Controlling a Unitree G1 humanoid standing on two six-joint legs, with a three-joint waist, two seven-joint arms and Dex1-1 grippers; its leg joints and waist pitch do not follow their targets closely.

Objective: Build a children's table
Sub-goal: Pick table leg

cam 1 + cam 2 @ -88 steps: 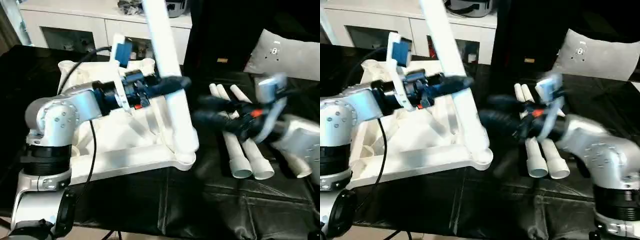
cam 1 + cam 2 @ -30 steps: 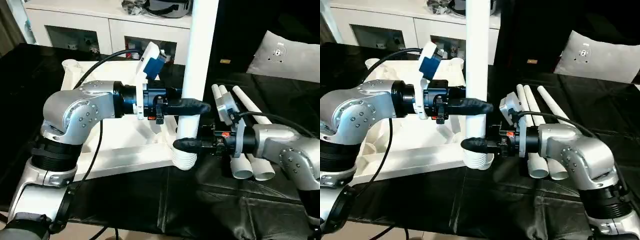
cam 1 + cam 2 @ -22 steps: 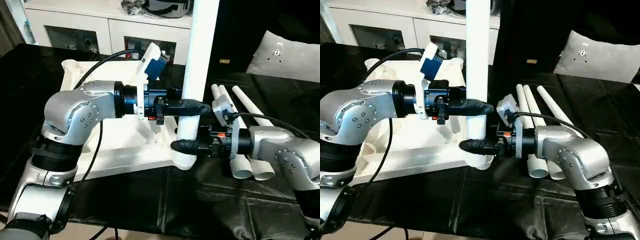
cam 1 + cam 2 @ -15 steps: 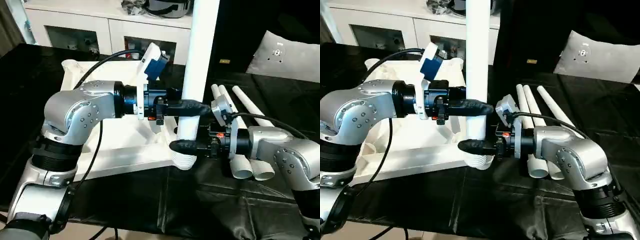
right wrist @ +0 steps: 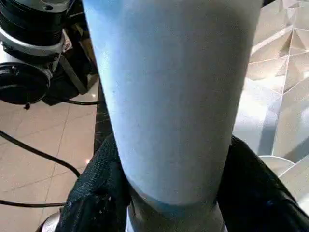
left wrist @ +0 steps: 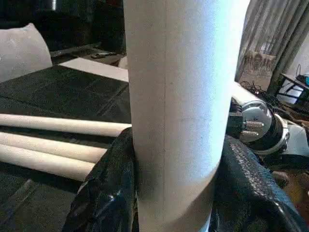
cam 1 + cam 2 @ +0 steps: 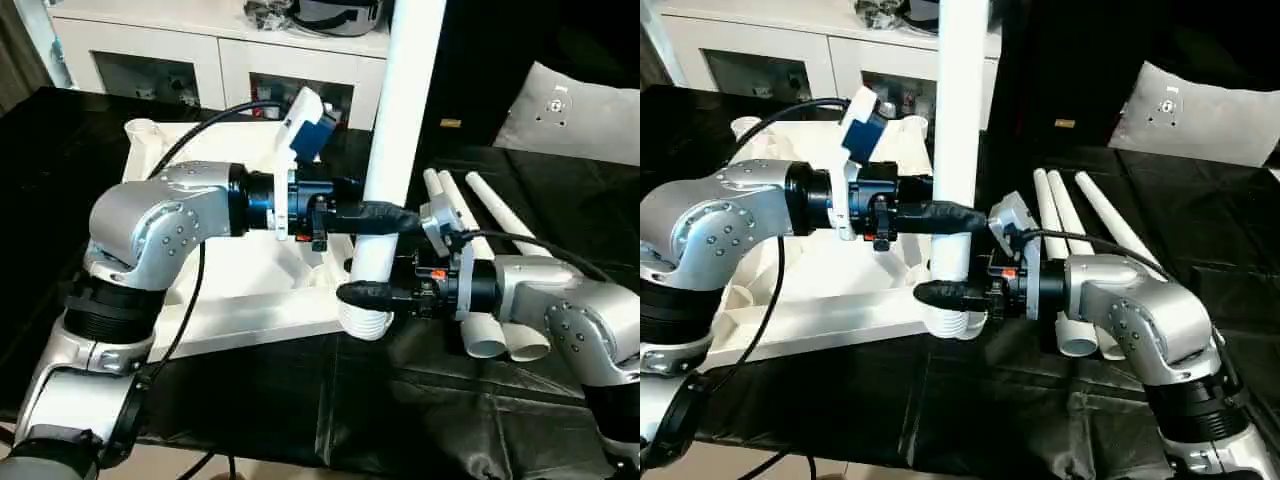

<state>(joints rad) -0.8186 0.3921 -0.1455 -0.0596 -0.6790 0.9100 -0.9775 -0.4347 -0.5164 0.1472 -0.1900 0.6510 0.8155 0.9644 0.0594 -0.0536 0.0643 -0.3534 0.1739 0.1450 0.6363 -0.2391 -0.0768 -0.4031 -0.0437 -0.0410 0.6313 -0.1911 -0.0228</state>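
Observation:
The children's table top lies upside down on the black cloth, ribbed underside up. One white leg stands nearly upright at its near right corner, its top leaning slightly right. The leg's ribbed end sits at the corner socket, which it hides. My left gripper is shut on the leg from the left. Lower down, my right gripper is shut on the same leg just above the ribbed end. In the wrist views, black fingers press both sides of the leg.
Three spare legs lie side by side on the black cloth, right of the top and under my right forearm. A white-grey cushion sits at the back right. White cabinets stand behind. A black cable hangs from my left arm.
The leg has tipped a little, its top leaning further right and its ribbed end edging left. My right gripper shifted slightly left with it. The left arm stayed put.

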